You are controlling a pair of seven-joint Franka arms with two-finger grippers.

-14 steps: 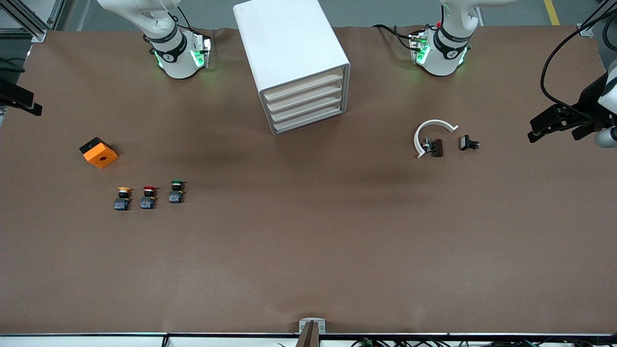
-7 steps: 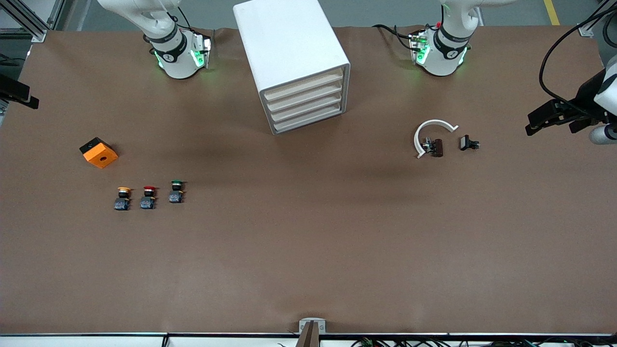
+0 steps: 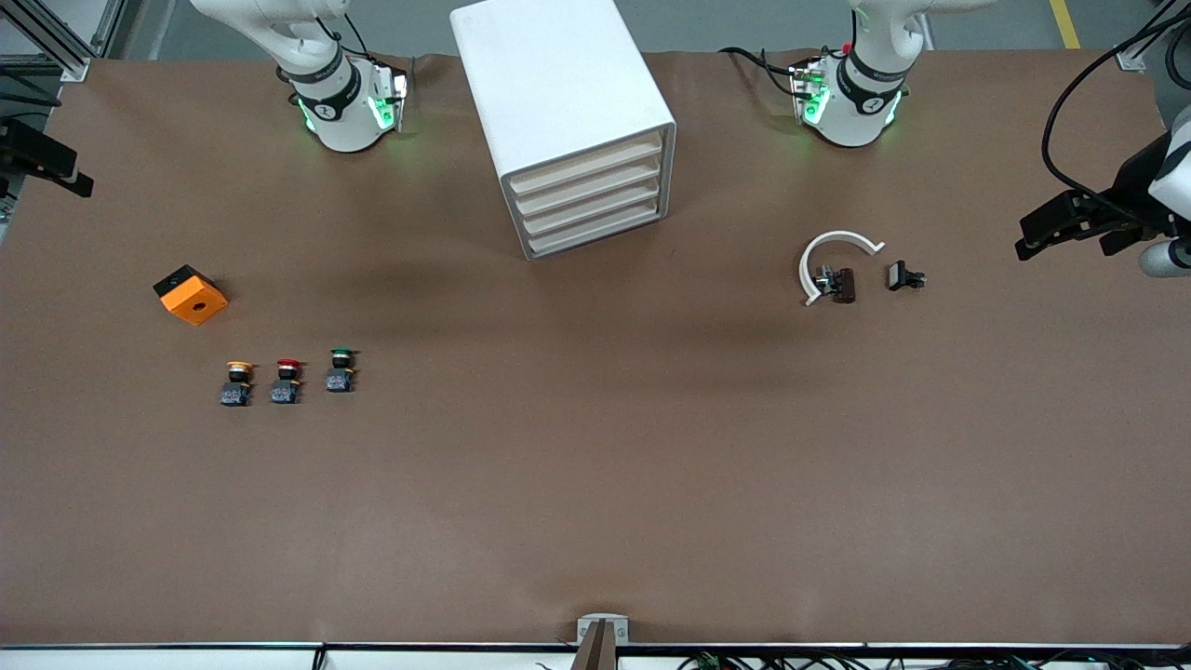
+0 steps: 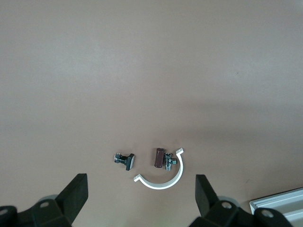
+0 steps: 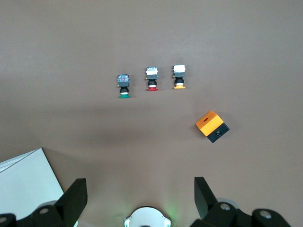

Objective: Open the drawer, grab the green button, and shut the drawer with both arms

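The white cabinet [image 3: 558, 84] stands between the two arm bases, all four drawers shut; the drawer [image 3: 595, 234] is the lowest one. The green-capped button [image 3: 341, 369] stands on the table toward the right arm's end, beside a red-capped button [image 3: 287, 380] and a yellow-capped one [image 3: 237, 382]; it also shows in the right wrist view [image 5: 123, 85]. My right gripper [image 3: 46, 163] hangs open and empty at that end of the table, its fingers [image 5: 75, 196] wide apart. My left gripper [image 3: 1061, 226] hangs open and empty at the left arm's end, its fingers [image 4: 206, 194] wide apart.
An orange box [image 3: 190, 294] with a black side lies farther from the front camera than the buttons. A white curved clamp [image 3: 833, 261] with a brown part and a small black fitting [image 3: 904, 276] lie toward the left arm's end. The cabinet's corner [image 4: 279, 208] shows in the left wrist view.
My right gripper has shifted slightly at the table's end. My left gripper has moved slightly up in the front view. Nothing on the table has moved.
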